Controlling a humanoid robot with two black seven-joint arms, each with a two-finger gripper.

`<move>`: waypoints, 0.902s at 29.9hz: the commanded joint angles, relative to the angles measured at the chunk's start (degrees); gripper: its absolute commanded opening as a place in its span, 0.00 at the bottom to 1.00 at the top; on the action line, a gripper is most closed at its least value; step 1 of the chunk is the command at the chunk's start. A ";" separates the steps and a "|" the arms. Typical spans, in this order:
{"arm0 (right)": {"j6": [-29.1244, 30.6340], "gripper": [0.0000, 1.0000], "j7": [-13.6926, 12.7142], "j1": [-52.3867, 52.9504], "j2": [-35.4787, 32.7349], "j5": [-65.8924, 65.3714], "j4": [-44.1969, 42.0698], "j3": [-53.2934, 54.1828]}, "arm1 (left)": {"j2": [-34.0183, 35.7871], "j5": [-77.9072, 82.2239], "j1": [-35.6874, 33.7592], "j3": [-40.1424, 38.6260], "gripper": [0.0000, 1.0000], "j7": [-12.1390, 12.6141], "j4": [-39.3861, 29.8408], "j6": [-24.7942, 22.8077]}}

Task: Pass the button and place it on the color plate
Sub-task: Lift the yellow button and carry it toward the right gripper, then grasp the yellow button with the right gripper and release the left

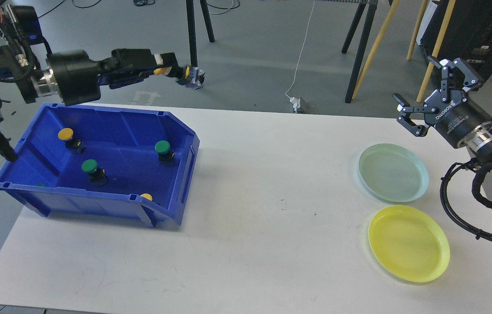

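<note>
the left tool (184, 75) is clenched on a yellow button (188, 72), held high beyond the blue bin (176, 192). the right tool (431, 93), released, waits far right, nearer the pale green plate (408, 243).
</note>
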 commanded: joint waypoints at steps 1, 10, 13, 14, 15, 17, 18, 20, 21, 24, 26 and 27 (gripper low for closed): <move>-1.97 1.00 4.03 -1.85 -4.93 -0.54 8.48 0.15 | -10.97 -9.74 1.22 -0.39 0.03 0.00 2.53 0.00; -14.20 1.00 9.85 -5.55 -2.06 -18.56 23.70 -3.44 | -25.32 -10.37 6.76 -0.48 0.03 0.00 8.34 0.00; -14.20 1.00 10.02 -5.02 0.06 -19.27 24.06 -6.00 | -25.32 -10.46 6.76 -0.39 0.03 0.00 8.35 0.00; -14.20 1.00 10.11 -4.93 0.50 -19.27 24.15 -6.44 | -25.41 -10.46 6.76 -0.39 0.03 0.00 8.34 0.00; -14.12 1.00 10.63 -4.85 0.94 -19.18 24.32 -6.53 | -25.41 -10.46 6.76 -0.39 0.04 0.00 8.34 0.00; -14.03 1.00 12.21 -4.76 1.56 -19.18 25.02 -6.88 | -25.41 -10.63 6.76 -0.48 0.04 0.00 8.43 0.00; -13.94 1.00 12.74 -4.76 1.56 -19.18 25.46 -6.97 | -25.41 -10.72 6.76 -0.48 0.04 0.00 8.43 0.00; -13.68 1.00 13.45 -4.67 1.56 -19.27 26.51 -7.15 | -25.41 -10.72 6.76 -0.48 0.04 0.00 8.52 0.00; -13.68 1.00 13.45 -4.58 1.65 -19.27 26.69 -7.23 | -25.50 -10.72 6.76 -0.48 0.04 0.00 8.52 0.00; -13.33 1.00 13.45 -2.75 2.52 -20.15 26.52 -8.98 | -25.50 -10.72 6.76 -0.48 0.04 0.00 8.96 0.00; -12.45 1.00 13.54 0.24 2.96 -20.32 26.26 -11.96 | -25.50 -10.81 6.76 -0.57 0.04 0.00 9.13 0.00; -12.01 1.00 13.54 1.47 3.14 -20.41 26.26 -13.63 | -25.59 -10.81 6.76 -0.57 0.04 0.00 9.14 0.00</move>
